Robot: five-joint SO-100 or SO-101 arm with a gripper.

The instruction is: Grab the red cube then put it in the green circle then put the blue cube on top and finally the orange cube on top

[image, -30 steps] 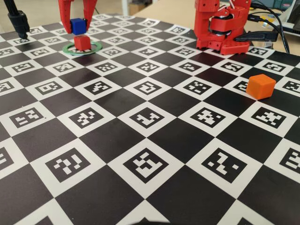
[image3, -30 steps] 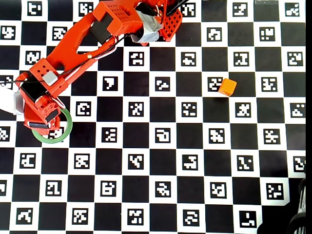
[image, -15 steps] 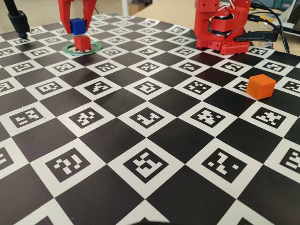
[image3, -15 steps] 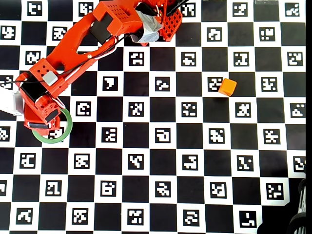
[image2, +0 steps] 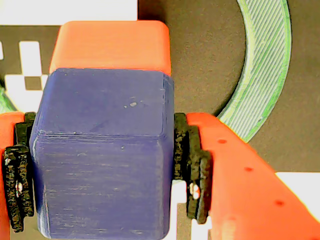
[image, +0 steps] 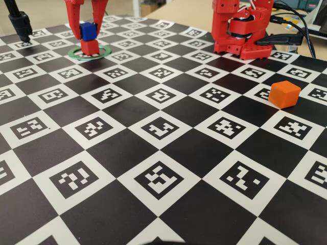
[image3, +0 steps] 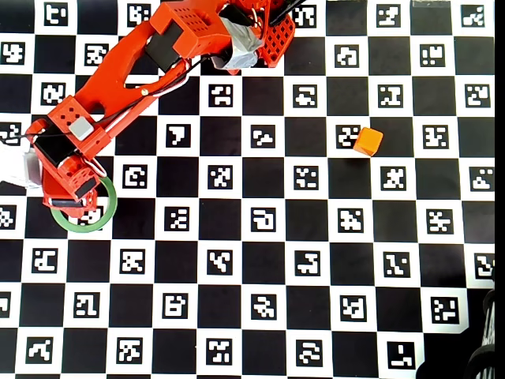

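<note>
The worktop (image: 168, 148) lies open around the orange cube (image: 284, 94); only the arm's base (image: 240, 30) stands behind it.

— Surface inspected?
— A flat board (image: 168, 148), checkered black and white, with a coded marker printed in each white square.

— Items directly on it?
— Four noted. The green circle (image: 104, 52) lay flat beneath the gripper (image: 88, 31). The red cube (image: 90, 47) sat on the board inside that ring, straight under the gripper. The orange cube (image: 284, 94) stood alone across the edge between a white and a black square, well apart from the gripper, far to its right in the fixed view. The arm's red base (image: 240, 38) stood at the far edge, also well to the gripper's right.
</note>
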